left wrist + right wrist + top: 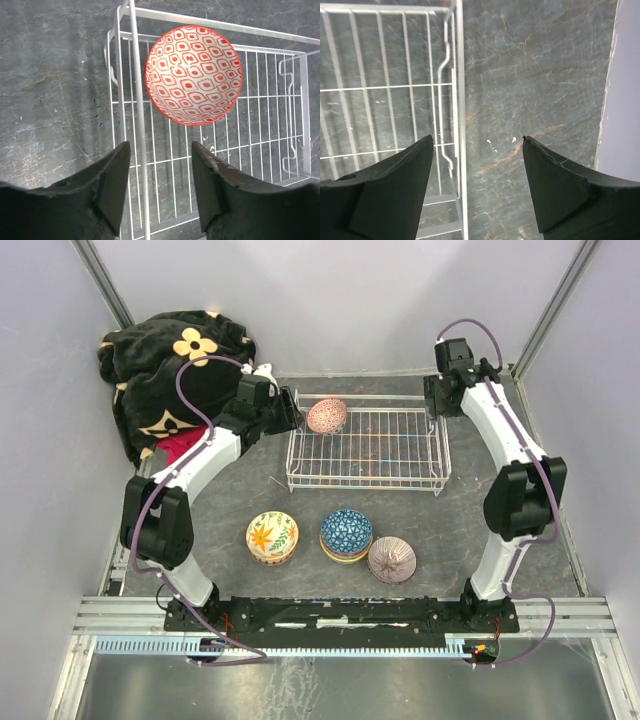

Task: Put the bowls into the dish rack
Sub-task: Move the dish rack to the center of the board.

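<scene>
A pink patterned bowl (327, 415) sits tilted in the far left corner of the white wire dish rack (400, 480); it also shows in the left wrist view (193, 75), inside the rack (135, 75). My left gripper (290, 410) is open and empty, just left of that bowl over the rack's left rim (159, 150). My right gripper (432, 400) is open and empty at the rack's far right corner (477, 142); the rack's edge (459, 75) shows there. On the table in front stand a yellow sunburst bowl (272, 537), a blue bowl (346, 534) stacked on others, and a purple-white bowl (391, 559).
A black blanket with yellow flowers (175, 370) lies bunched at the far left corner. Grey walls enclose the table on left, far and right sides. The arm bases sit on a metal rail (340, 615) at the near edge.
</scene>
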